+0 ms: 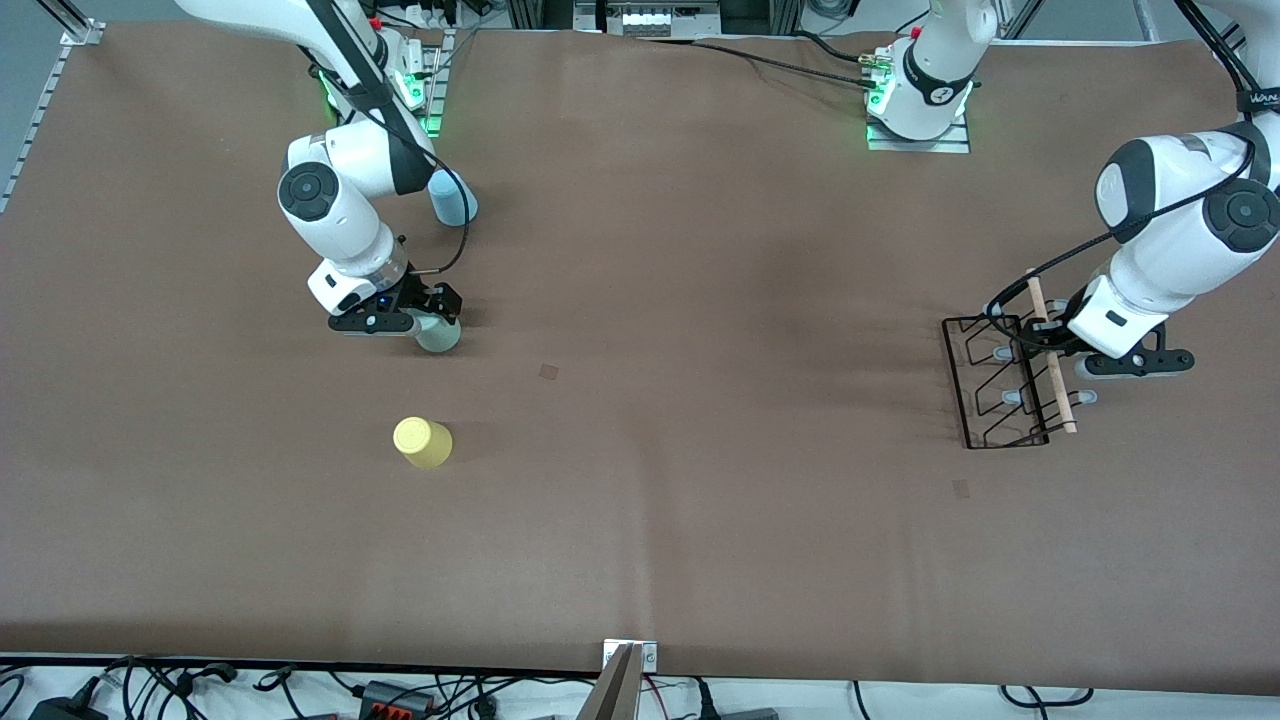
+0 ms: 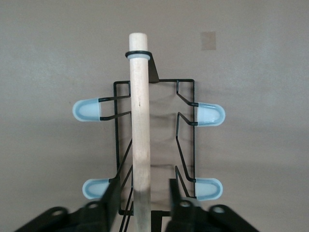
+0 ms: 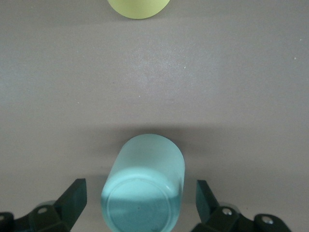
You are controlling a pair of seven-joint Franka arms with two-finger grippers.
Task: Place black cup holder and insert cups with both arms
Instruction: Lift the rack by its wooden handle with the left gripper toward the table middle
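Observation:
The black cup holder lies on the table at the left arm's end, its wooden rod handle on top. My left gripper is low over it. In the left wrist view the gripper is open, with a finger on each side of the rod and a gap on both sides. My right gripper is open around the upside-down pale grey-green cup. In the right wrist view the cup sits between the spread fingers, untouched. The yellow cup stands nearer the front camera, and the light blue cup farther.
The holder's pale-tipped prongs stick out to both sides of the rod. The yellow cup's edge shows in the right wrist view. A brown mat covers the table, and cables lie along its front edge.

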